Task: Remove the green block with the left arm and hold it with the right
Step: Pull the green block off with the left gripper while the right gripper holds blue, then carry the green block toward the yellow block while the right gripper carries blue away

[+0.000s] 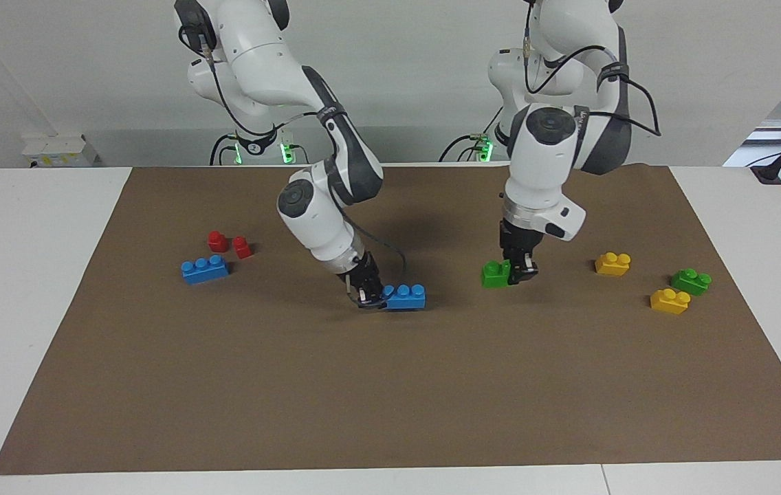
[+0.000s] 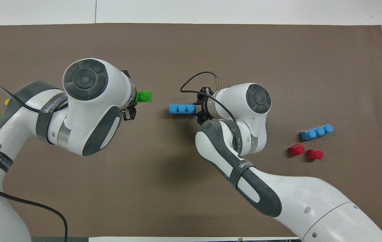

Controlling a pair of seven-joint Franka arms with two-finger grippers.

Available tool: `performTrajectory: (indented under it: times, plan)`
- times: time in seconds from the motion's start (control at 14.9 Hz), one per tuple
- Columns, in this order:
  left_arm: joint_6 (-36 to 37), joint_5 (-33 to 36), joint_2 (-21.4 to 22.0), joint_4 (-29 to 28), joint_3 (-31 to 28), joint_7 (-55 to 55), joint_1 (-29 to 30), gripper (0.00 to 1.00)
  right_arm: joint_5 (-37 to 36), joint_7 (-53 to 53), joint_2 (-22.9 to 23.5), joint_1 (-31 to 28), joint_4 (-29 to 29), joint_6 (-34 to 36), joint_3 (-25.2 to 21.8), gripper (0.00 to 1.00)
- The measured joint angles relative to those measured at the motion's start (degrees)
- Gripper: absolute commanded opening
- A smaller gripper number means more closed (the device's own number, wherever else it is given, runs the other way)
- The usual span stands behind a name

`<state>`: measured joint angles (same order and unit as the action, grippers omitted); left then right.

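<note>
Left gripper (image 1: 520,273) hangs wrist-down, fingers pinching the green block (image 1: 496,273) well above the mat, while the right gripper (image 1: 371,297) leans in low, clamped on the blue brick's (image 1: 405,297) end.

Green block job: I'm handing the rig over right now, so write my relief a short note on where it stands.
Left gripper: shut on the green block, carried over the mat toward the left arm's end.
Right gripper: shut on the end of the blue three-stud brick, which is held a little above the brown mat.
Done: green block is off the blue brick.
Left: set it down, release both.
</note>
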<state>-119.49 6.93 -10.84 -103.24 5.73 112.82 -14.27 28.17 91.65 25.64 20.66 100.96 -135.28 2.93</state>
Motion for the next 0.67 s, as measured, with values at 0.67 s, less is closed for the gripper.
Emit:
performTrajectory:
  times: [0.67]
  plan:
    - [-0.6, -2.5, 0.0, -1.9, -0.1, -28.4, 14.7, 0.0, -2.0, -29.4, -1.9, -24.6, -6.6, 23.9, -0.9, 0.0]
